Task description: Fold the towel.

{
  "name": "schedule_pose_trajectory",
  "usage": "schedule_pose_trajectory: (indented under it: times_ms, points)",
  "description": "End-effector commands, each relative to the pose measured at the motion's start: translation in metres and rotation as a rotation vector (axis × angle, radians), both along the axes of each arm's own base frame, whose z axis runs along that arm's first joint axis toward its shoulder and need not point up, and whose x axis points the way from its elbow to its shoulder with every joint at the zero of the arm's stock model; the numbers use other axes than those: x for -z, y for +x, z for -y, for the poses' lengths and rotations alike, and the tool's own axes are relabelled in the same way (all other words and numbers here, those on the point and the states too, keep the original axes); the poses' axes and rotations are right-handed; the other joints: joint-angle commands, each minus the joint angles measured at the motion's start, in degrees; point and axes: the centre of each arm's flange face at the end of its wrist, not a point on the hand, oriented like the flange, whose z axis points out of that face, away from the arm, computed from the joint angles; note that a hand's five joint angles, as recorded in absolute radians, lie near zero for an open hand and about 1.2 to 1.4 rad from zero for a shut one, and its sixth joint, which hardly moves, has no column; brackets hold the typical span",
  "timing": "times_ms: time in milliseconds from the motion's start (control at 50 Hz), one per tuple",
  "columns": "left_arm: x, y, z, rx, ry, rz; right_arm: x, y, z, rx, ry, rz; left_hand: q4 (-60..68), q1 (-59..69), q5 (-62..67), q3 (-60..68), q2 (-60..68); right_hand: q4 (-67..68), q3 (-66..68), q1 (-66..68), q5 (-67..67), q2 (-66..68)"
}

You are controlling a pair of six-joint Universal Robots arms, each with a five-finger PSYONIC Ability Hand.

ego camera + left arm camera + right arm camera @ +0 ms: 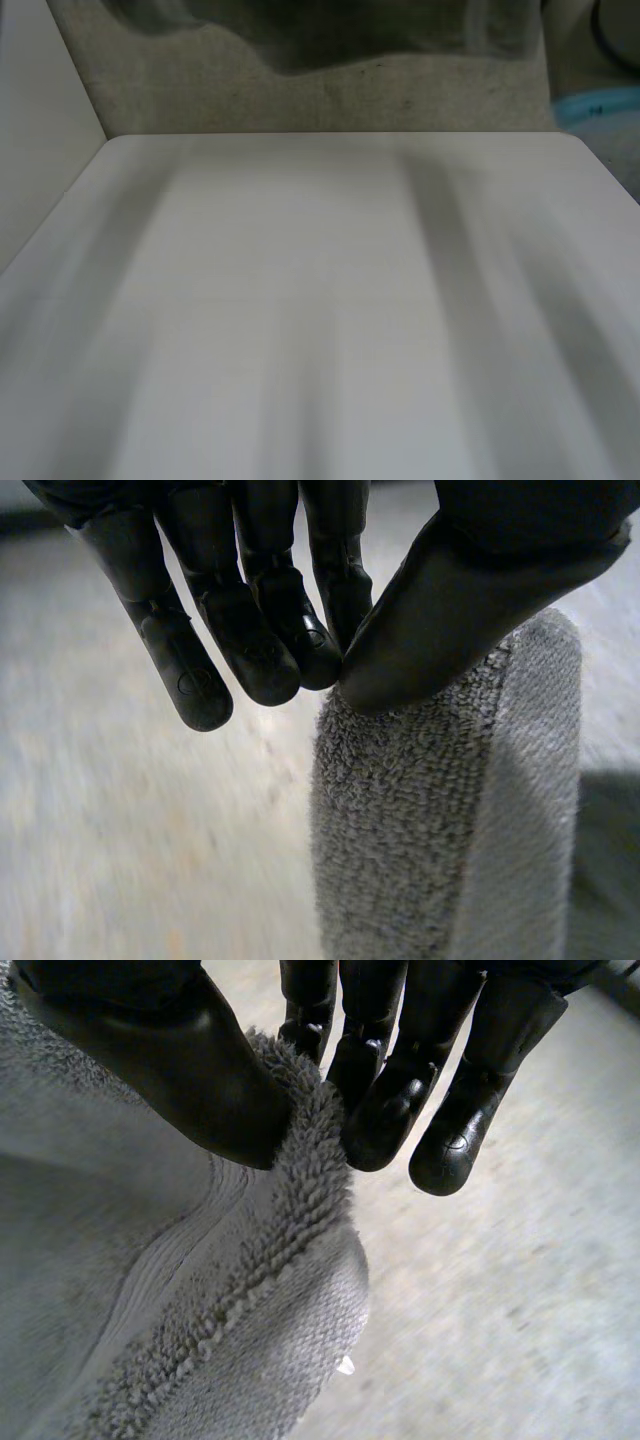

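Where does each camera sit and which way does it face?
Head view: between and behind the arms, looking down at the white table.
Left wrist view: on that wrist, along the left hand pinching the towel.
Right wrist view: on that wrist, along the right hand pinching the towel's edge.
Both wrist views share the towel.

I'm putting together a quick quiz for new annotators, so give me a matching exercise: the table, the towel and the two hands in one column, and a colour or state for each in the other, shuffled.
Things:
1. table
2. towel
3. left hand
4. right hand

Colours or states:
A. pinches the towel's hemmed edge
B. white
C. grey, fluffy pile
D. thumb pinches the towel on the right of its wrist view

Pairs: 1-B; 2-C; 3-D; 4-A
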Motion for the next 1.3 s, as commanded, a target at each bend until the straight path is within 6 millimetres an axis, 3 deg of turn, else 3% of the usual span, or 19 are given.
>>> schedule_pose_trajectory:
  times_ms: [20,40,60,80,100,140,160,180,200,240,320,400,500,620,680,720,820,1120,1300]
  points:
    - [0.133,-0.007,0.018,0.066,0.338,0.127,0.085,-0.002,0.000,-0.049,0.254,-0.155,2.07,7.42,4.73,3.51,2.90,3.93,4.14,4.06,3.81,5.88]
    - [0.133,-0.007,0.018,0.066,0.338,0.127,0.110,-0.005,-0.002,-0.060,0.321,-0.191,2.07,7.42,4.73,3.51,2.90,3.93,4.14,4.06,3.81,5.88]
    - [0.162,-0.006,0.015,0.091,0.394,0.160,0.110,-0.005,-0.002,-0.060,0.321,-0.191,2.07,7.42,4.73,3.51,2.90,3.93,4.14,4.06,3.81,5.88]
    - [0.188,-0.007,0.010,0.128,0.439,0.193,0.134,-0.009,-0.004,-0.069,0.389,-0.225,2.07,7.42,4.73,3.51,2.90,3.93,4.14,4.06,3.81,5.88]
    - [0.188,-0.007,0.010,0.128,0.439,0.194,0.134,-0.009,-0.004,-0.069,0.390,-0.225,2.07,7.42,4.73,3.51,2.90,3.93,4.14,4.06,3.81,5.88]
    - [0.230,-0.006,-0.004,0.183,0.502,0.249,0.179,-0.015,-0.013,-0.089,0.515,-0.288,2.07,7.42,4.73,3.51,2.90,3.93,4.14,4.06,3.81,5.88]
    - [0.231,-0.006,-0.004,0.184,0.502,0.249,0.179,-0.015,-0.013,-0.089,0.515,-0.288,2.07,7.42,4.73,3.51,2.90,3.93,4.14,4.06,3.81,5.88]
    - [0.249,-0.007,-0.013,0.209,0.530,0.278,0.200,-0.017,-0.020,-0.097,0.572,-0.315,2.07,7.42,4.73,3.51,2.90,3.93,4.14,4.06,3.81,5.88]
    - [0.249,-0.007,-0.013,0.209,0.530,0.278,0.218,-0.020,-0.026,-0.103,0.626,-0.334,2.07,7.42,4.73,3.51,2.90,3.93,4.14,4.06,3.81,5.88]
    - [0.276,-0.008,-0.033,0.243,0.562,0.345,0.234,-0.023,-0.033,-0.106,0.679,-0.353,2.07,7.42,4.73,3.51,2.90,3.93,4.14,4.06,3.81,5.88]
    - [0.294,-0.007,-0.049,0.238,0.574,0.426,0.264,-0.035,-0.050,-0.094,0.785,-0.394,2.07,7.42,4.73,3.51,2.90,3.93,4.14,4.06,3.81,5.88]
    - [0.296,0.004,-0.055,0.183,0.554,0.497,0.271,-0.044,-0.055,-0.074,0.820,-0.396,2.07,7.42,4.73,3.51,2.90,3.93,4.14,4.06,3.81,5.88]
    - [0.292,0.027,-0.053,0.106,0.561,0.533,0.258,-0.056,-0.060,-0.050,0.811,-0.367,2.07,7.42,4.73,3.51,2.90,3.93,4.14,4.06,3.81,5.88]
    - [0.292,0.031,-0.055,0.101,0.593,0.532,0.258,-0.066,-0.057,-0.025,0.823,-0.351,-0.60,4.76,2.06,0.84,0.23,3.93,4.14,4.06,3.81,5.88]
    - [0.292,0.038,-0.055,0.087,0.618,0.527,0.258,-0.067,-0.057,-0.024,0.829,-0.345,-15.57,-10.21,-12.91,-14.13,-14.74,3.93,4.14,4.06,3.81,5.88]
    - [0.292,0.045,-0.056,0.076,0.647,0.523,0.259,-0.067,-0.057,-0.024,0.831,-0.344,-45.72,-40.37,-43.06,-44.29,-44.89,3.93,4.14,4.06,3.81,5.88]
    - [0.290,0.055,-0.060,0.055,0.677,0.512,0.262,-0.068,-0.057,-0.025,0.841,-0.343,-51.38,-46.03,-48.72,-49.95,-50.55,3.93,4.14,4.06,3.81,5.88]
    - [0.288,0.041,-0.087,0.095,0.697,0.521,0.271,-0.067,-0.060,-0.031,0.857,-0.349,-54.09,-48.74,-51.43,-52.65,-53.26,3.93,4.14,4.06,3.81,5.88]
    - [0.311,0.033,-0.088,0.114,0.726,0.553,0.277,-0.066,-0.062,-0.035,0.875,-0.358,-53.25,-47.90,-50.59,-51.81,-52.42,3.93,4.14,4.06,3.81,5.88]
